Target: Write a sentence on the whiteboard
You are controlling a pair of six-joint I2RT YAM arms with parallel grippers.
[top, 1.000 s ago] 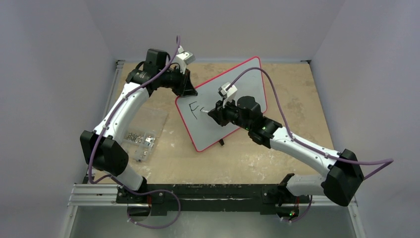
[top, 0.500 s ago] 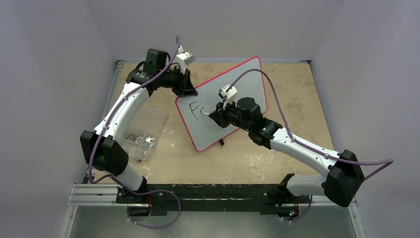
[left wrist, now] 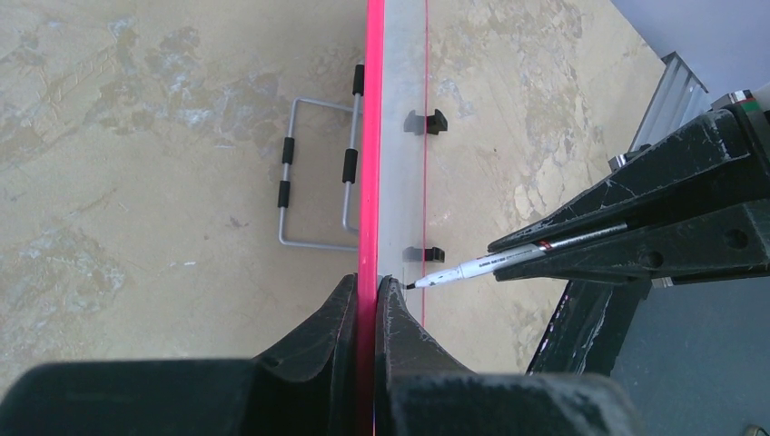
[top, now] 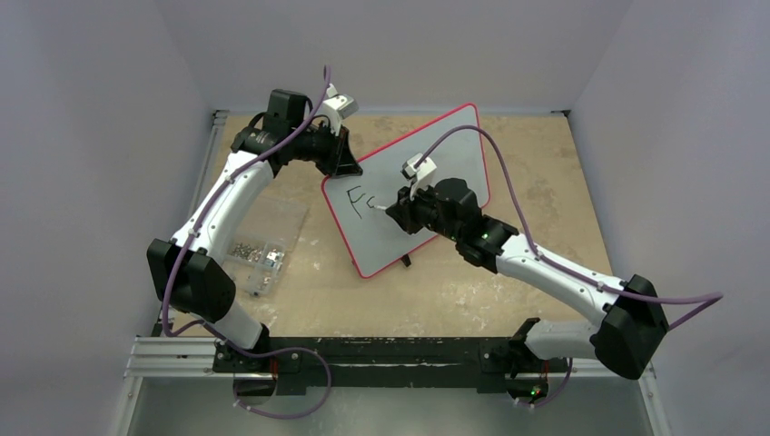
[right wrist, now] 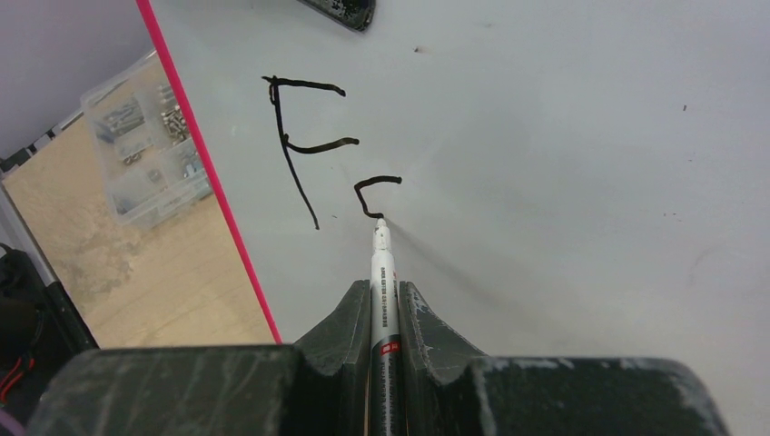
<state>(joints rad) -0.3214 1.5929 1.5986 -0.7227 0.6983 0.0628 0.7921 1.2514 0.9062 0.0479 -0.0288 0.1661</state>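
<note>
The whiteboard stands propped at a slant near the middle of the table; it looks light, rigid and slick-faced, likely to slide or tip under pen pressure, so its thin red rim is the sensible place to pinch. The left gripper does just that, jaws narrow and clamped on the board's edge. Left of the board lies a clear plastic box holding small metal hardware. The right gripper is closed on a marker, its tip touching the board at the end of the sentence — so far an "F" and a partial next letter.
</note>
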